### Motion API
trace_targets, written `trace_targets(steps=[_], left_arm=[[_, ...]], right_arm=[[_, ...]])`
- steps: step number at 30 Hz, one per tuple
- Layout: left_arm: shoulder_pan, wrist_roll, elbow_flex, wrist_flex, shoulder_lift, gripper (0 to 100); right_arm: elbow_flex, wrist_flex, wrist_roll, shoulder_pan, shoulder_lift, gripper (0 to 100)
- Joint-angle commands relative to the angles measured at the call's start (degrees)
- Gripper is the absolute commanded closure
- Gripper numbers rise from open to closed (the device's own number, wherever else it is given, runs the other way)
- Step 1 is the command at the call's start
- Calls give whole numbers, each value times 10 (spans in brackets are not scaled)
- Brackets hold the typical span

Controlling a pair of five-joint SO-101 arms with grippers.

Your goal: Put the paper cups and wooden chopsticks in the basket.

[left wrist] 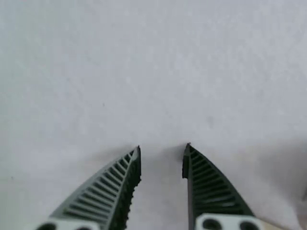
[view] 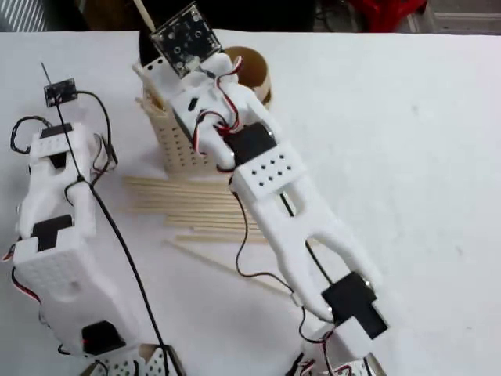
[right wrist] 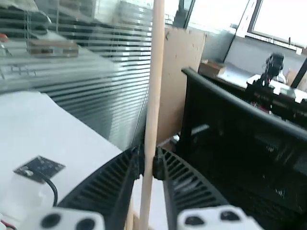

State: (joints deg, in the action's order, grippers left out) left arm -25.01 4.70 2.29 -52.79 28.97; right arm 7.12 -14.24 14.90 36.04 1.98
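Right gripper [right wrist: 147,162] has its jaws clamped on one chopstick [right wrist: 154,86]. The stick is held upright, most likely so it can drop end-first into the basket [view: 178,145] at upper centre-left of the high view, where the arm hangs directly above. One paper cup [view: 254,74] sits against the basket's far side; I cannot tell whether it is inside. Loose chopsticks [view: 184,205] lie in a flat row just below the basket, roughly eight or nine, overlapping too much for an exact count. Left gripper [left wrist: 162,155] has its jaws apart, empty, over bare table [view: 407,157] at far left, out of the way.
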Motion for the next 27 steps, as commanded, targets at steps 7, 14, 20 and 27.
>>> trace_targets(steps=[7,14,20,27], left_arm=[[7,-3,-5,9,-5,842],[6,-3,-5,9,-5,842],[6,-3,-5,9,-5,842],[6,-3,-5,9,-5,842]], right_arm=[[44,-124,-4,-10,-38,843],[40,-386,-1,-11,-110,921],[28,-681,28,3,-139,908],[-222,-685,162,73,-143,904]])
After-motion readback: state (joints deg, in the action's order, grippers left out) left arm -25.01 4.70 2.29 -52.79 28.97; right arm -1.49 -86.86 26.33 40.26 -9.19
